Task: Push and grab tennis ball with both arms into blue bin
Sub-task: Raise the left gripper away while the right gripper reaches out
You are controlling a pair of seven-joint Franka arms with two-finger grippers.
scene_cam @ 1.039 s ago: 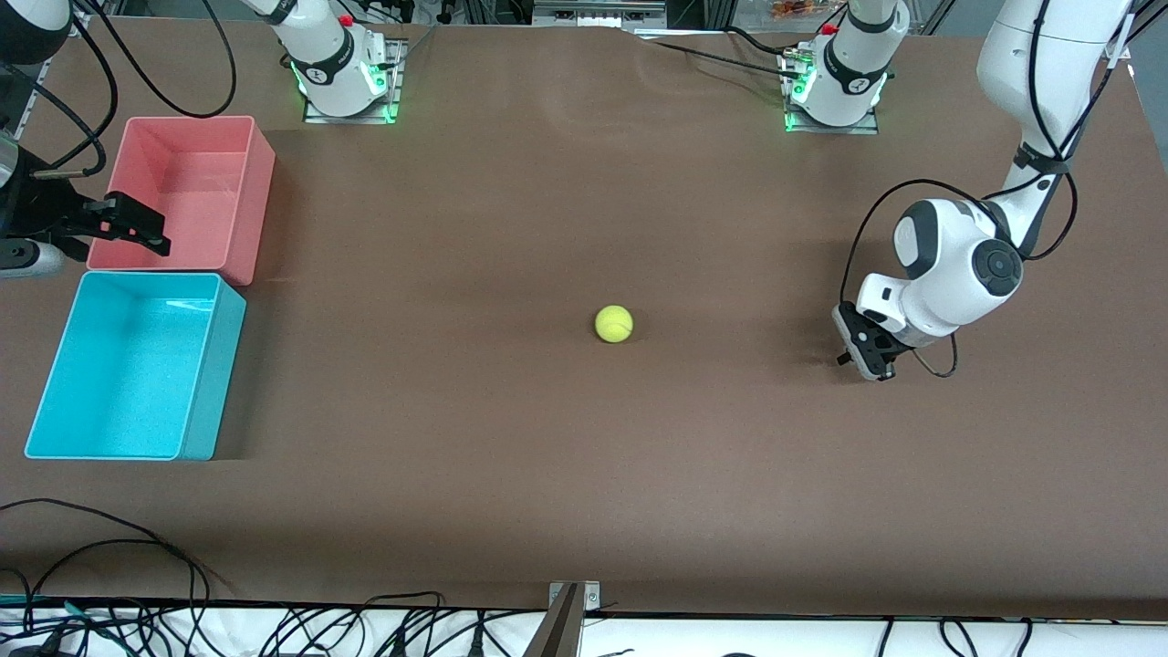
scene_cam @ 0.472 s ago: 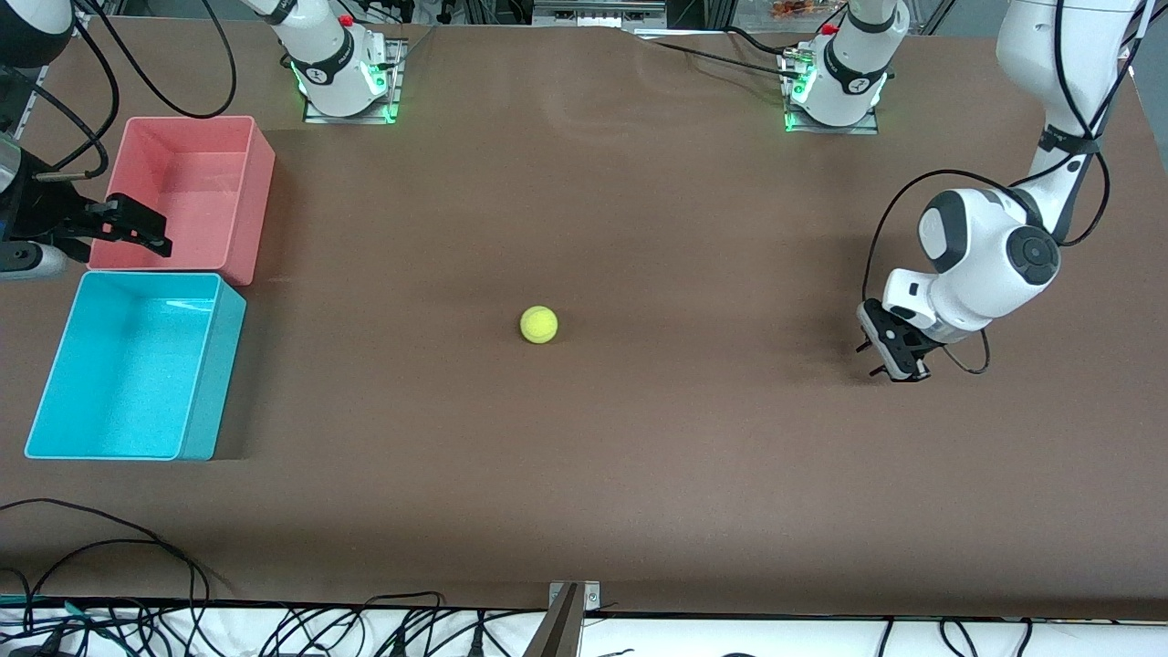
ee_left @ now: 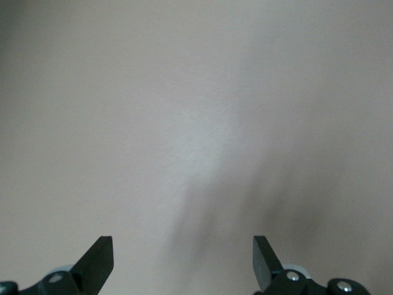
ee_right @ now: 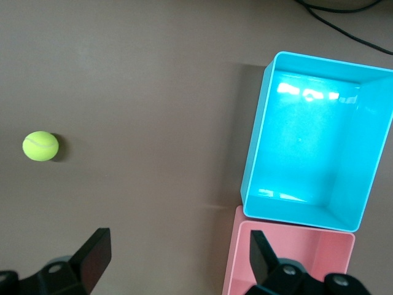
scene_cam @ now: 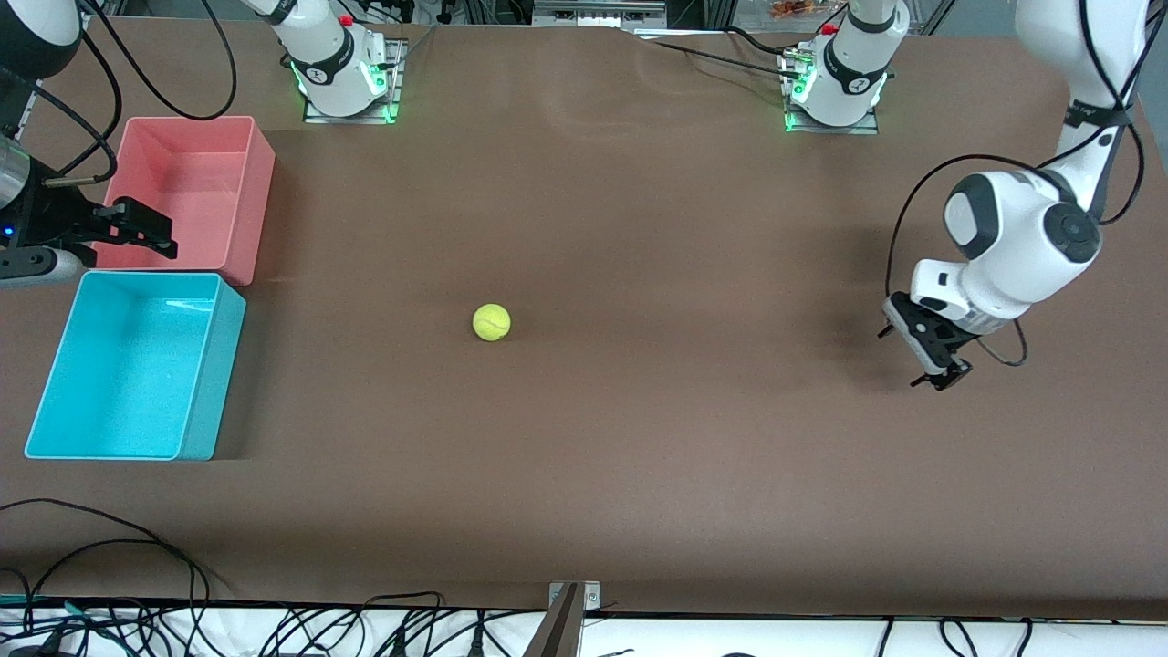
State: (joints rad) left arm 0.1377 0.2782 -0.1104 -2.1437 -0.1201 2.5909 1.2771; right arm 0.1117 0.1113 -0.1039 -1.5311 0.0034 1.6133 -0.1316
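Brown tabletop (scene_cam: 639, 228) carries the tennis ball (scene_cam: 492, 322) near its middle, well apart from the blue bin (scene_cam: 55, 365) at the right arm's end. We see the left gripper (scene_cam: 940, 376) spread wide over bare table, empty. The right gripper (scene_cam: 151, 239), its arm cut off at the frame edge, hangs wide open over the pink bin (scene_cam: 260, 182).

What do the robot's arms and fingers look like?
Both arms are chunky white tubes with black round joints. Black cables loop along them. The left gripper is black, under a white block, with two short flat black fingers. The right gripper is black too, on a silver wrist.
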